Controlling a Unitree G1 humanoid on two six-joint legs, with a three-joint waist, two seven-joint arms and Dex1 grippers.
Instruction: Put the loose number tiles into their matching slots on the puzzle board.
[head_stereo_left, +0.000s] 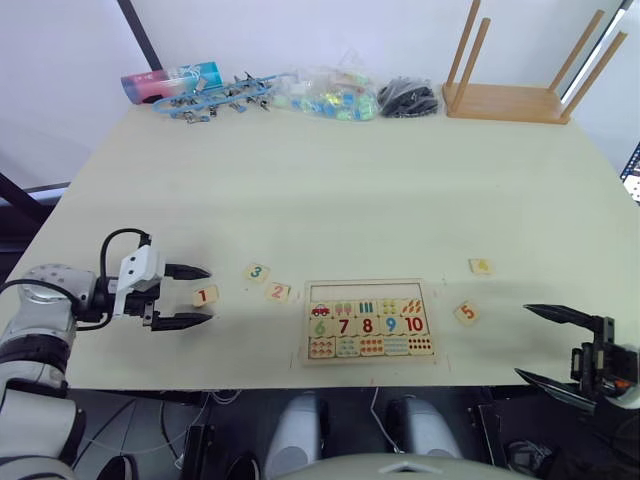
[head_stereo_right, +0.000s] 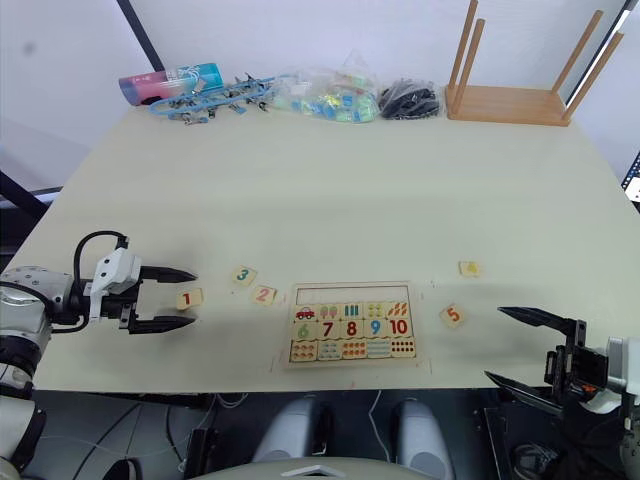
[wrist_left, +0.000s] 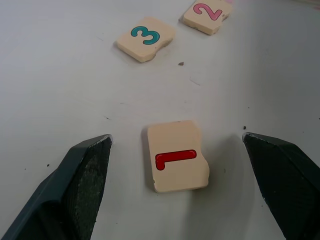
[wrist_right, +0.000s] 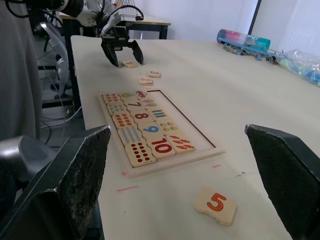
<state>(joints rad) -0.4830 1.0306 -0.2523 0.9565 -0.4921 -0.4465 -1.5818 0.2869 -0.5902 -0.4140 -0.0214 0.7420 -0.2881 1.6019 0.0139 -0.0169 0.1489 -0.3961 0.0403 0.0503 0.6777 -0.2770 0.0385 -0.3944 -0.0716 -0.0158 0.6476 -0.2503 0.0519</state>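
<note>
Digit on far tile (head_stereo_left: 481, 266) too faint to read; right hand (head_stereo_left: 548, 345) partly cut off.

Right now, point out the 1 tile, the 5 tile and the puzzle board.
1 tile (wrist_left: 177, 162): left wrist view, on the middle of its face.
5 tile (wrist_right: 216, 204): right wrist view, on the orange digit.
puzzle board (head_stereo_left: 365, 291): left eye view, on its empty top row.

Five pale wooden number tiles (head_stereo_left: 205, 295) are lying flat, scattered at nine and three o'clock of the light-wood puzzle board (head_stereo_left: 368, 321), whose top-row slots (head_stereo_left: 366, 292) are sitting empty.
</note>
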